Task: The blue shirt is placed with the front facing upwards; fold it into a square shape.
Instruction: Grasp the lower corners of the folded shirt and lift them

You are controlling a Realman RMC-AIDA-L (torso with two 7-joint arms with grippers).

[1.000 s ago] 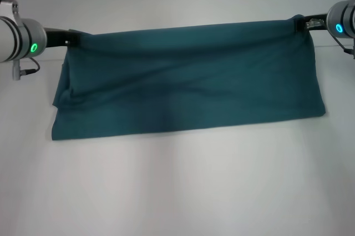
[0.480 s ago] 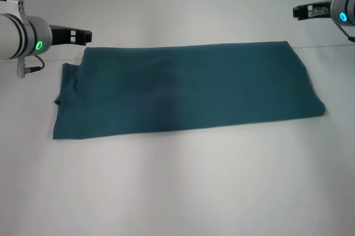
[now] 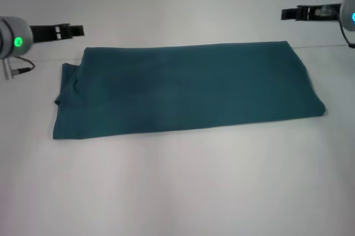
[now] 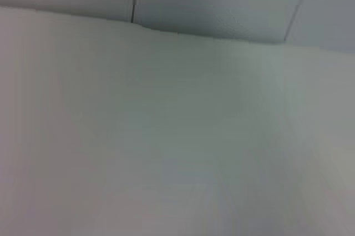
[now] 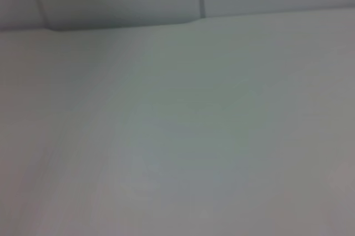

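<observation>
— What carries the work in front of you?

— A plain white table, smooth and matte, filling nearly all of my head view. Both my wrist cameras show only that same pale surface running up to a wall behind it.

— And what lies on it?

— Only the blue shirt, folded into a long wide band, flat on the far half of the table. Its right end is neat; its left end shows a layer sticking out at the edge.
</observation>
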